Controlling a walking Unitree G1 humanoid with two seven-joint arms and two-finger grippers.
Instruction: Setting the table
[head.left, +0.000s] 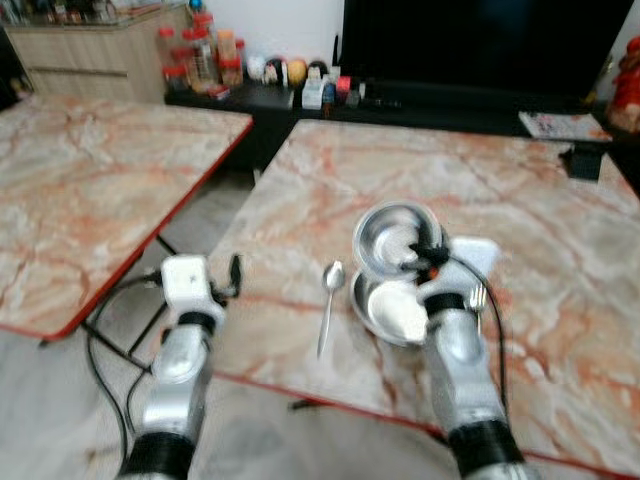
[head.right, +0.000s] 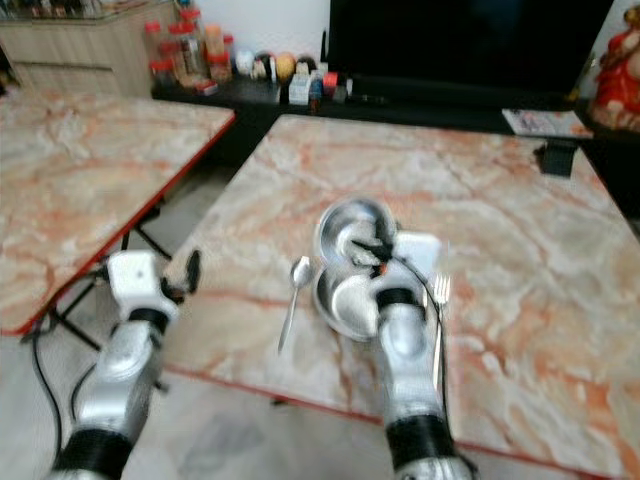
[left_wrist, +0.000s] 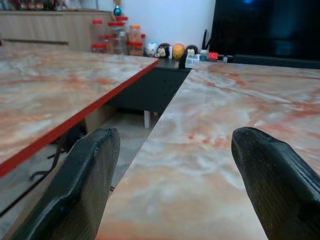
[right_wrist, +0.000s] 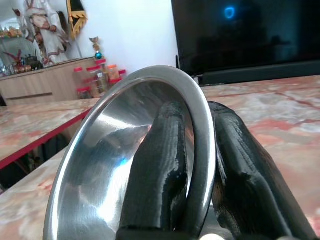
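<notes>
A shiny steel bowl (head.left: 392, 232) is tilted above the marble table (head.left: 520, 220), and my right gripper (head.left: 430, 256) is shut on its near rim. In the right wrist view the rim of the bowl (right_wrist: 110, 165) sits pinched between the two black fingers (right_wrist: 165, 165). Under it lies a second steel dish (head.left: 392, 310). A spoon (head.left: 329, 300) lies just left of that dish and a fork (head.left: 479, 298) just right of it. My left gripper (head.left: 234, 272) hangs open at the table's left edge, its fingers (left_wrist: 85, 185) wide apart with nothing between them.
A second marble table (head.left: 90, 190) stands to the left, with a gap of floor and cables (head.left: 110, 340) between the two. Behind are a low black stand with jars (head.left: 200, 55) and toys, and a dark TV (head.left: 480, 45). A small black object (head.left: 583, 161) sits at the far right.
</notes>
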